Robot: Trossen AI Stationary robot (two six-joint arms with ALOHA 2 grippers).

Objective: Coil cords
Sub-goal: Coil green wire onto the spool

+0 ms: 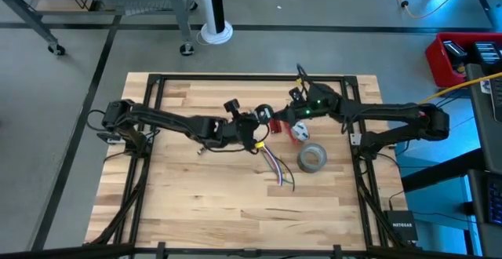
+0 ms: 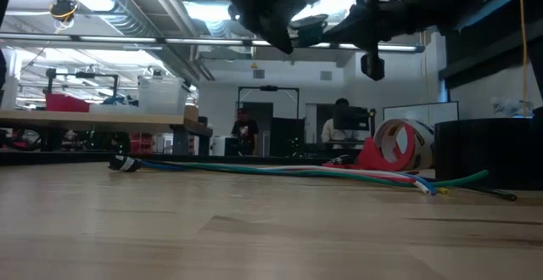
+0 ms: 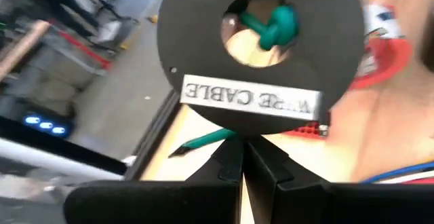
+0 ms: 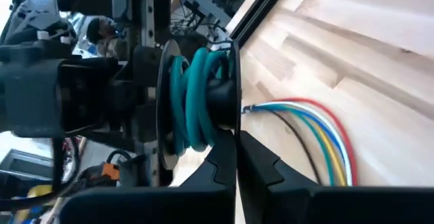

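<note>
From above, the left gripper (image 1: 252,124) and right gripper (image 1: 281,118) met mid-table, the right clamped on a black spool (image 1: 267,118), the left on the green wire's loose end; loose cords (image 1: 274,166) trailed beside a tape roll (image 1: 311,158). Level with the table, the cords lay slack. Up close, green wire (image 4: 196,102) wound the spool; if either pinch slipped, I judged the turns might spring off.

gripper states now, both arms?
Left gripper: shut on the green wire near its free end.
Right gripper: shut on the black spool's flange, green wire wound on it.
</note>
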